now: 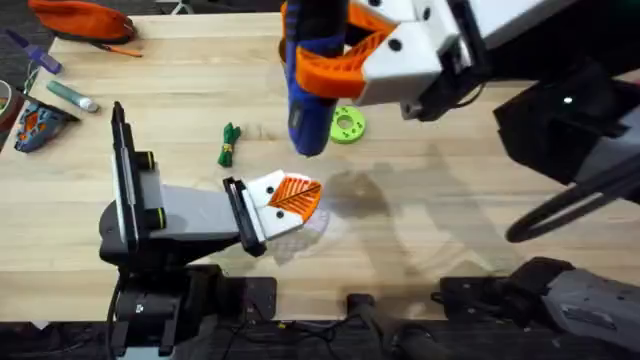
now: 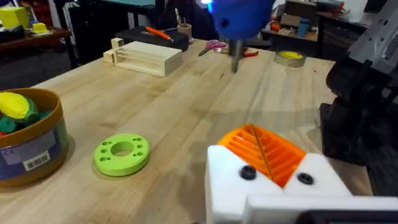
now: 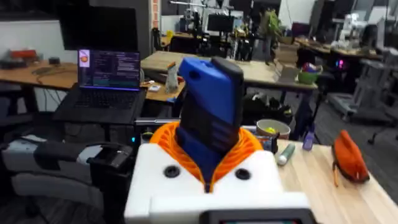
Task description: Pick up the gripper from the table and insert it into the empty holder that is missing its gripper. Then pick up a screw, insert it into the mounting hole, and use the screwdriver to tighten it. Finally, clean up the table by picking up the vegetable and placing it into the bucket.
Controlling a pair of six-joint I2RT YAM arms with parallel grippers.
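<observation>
Two grippers: the right gripper (image 1: 345, 62) is clamping the screwdriver (image 1: 312, 85) above mid-table; the left gripper (image 1: 292, 200) is sitting closed, empty, near the vegetable (image 1: 229, 143).

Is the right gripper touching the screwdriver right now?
Touching. In the right wrist view, the right gripper has its orange pads pressed against both sides of the blue screwdriver.

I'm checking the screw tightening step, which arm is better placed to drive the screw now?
Right, probably. The right gripper is shut on the screwdriver, tip down above the table. The left gripper lies low beside it, orange pads together.
</observation>
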